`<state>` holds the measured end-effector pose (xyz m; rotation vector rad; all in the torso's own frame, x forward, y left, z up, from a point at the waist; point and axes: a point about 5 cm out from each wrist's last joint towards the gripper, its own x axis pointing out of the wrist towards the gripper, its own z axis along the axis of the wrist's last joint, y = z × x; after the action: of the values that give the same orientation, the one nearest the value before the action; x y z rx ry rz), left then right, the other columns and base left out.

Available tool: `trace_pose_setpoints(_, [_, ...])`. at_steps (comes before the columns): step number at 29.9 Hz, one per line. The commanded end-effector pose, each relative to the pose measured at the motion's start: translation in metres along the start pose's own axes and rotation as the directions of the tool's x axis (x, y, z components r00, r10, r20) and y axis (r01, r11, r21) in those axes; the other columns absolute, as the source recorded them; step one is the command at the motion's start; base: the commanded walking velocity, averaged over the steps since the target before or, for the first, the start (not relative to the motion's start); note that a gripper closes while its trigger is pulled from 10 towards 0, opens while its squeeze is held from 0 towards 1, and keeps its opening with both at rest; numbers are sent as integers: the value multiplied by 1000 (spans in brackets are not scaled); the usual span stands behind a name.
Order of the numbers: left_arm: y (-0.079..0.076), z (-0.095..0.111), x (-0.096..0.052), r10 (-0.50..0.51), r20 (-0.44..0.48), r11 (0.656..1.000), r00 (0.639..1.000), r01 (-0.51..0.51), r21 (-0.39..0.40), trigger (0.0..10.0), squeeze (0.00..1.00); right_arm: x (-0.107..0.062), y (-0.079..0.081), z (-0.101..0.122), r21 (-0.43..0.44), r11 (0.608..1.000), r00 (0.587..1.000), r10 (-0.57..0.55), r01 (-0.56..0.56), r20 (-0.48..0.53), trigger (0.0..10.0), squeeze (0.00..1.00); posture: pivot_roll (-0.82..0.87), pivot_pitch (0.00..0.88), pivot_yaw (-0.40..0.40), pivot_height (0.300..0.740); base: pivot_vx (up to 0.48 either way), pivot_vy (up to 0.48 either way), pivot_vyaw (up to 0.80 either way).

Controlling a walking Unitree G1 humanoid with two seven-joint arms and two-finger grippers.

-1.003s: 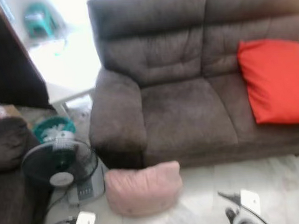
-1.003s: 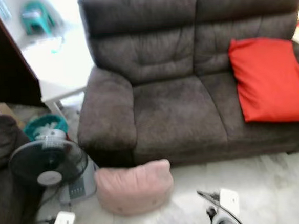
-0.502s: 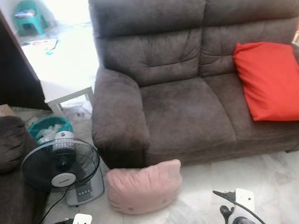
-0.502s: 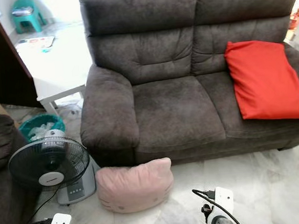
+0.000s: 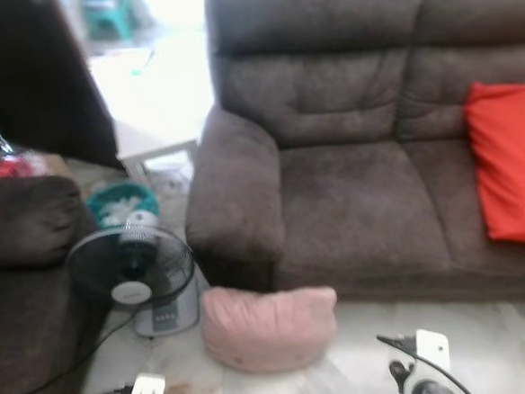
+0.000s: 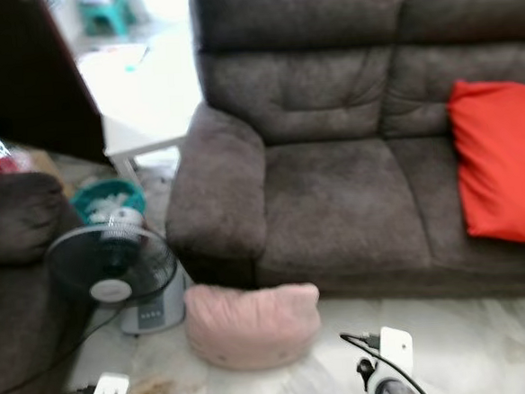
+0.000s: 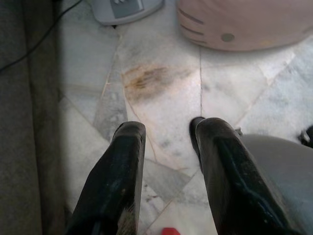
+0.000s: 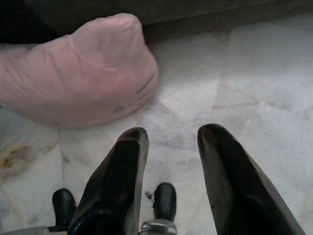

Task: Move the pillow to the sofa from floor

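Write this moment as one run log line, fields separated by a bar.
pink pillow: on floor, against sofa front | left gripper: open, above floor | right gripper: open, near pillow | pillow not grasped

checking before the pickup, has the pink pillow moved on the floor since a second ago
No. The pink pillow still lies against the sofa's front below its arm, beside the fan; only the camera shifted.

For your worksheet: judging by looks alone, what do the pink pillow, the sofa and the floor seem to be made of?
Pink pillow: soft matte fabric, probably plush; it bulges and shows stitched marks.
Sofa: dark brown, suede-like upholstery with a dull nap and tufted seams.
Floor: pale polished stone tiles, likely marble; grey veins, joints and a brown stain.
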<state>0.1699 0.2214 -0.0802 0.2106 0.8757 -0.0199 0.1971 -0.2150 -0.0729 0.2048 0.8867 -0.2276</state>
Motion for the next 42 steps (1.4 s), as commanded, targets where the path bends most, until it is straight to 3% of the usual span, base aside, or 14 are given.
trace_pose_setpoints(1, [2,0,0,5,-5,1000,1000,-5,-15,10000,0,-1,-3,-6,9,1000,1000,-9,9,-19,10000,0,34,23,-4,740,296,0,0])
trace_pose_setpoints(17, [2,0,0,4,-3,1000,1000,-4,-15,10000,0,-1,-3,-5,24,1000,1000,-9,10,-16,10000,0,35,25,-4,740,301,0,0])
trace_pose_setpoints(33, [2,0,0,13,-1,1000,1000,-13,-28,10000,0,-1,-3,-5,20,1000,1000,-8,9,-18,10000,0,35,29,-8,740,0,0,0])
trace_pose_setpoints(42, [2,0,0,15,-3,999,1000,-15,-32,10000,0,-1,-3,-5,17,1000,1000,-7,7,-18,10000,0,36,28,-9,740,0,302,0])
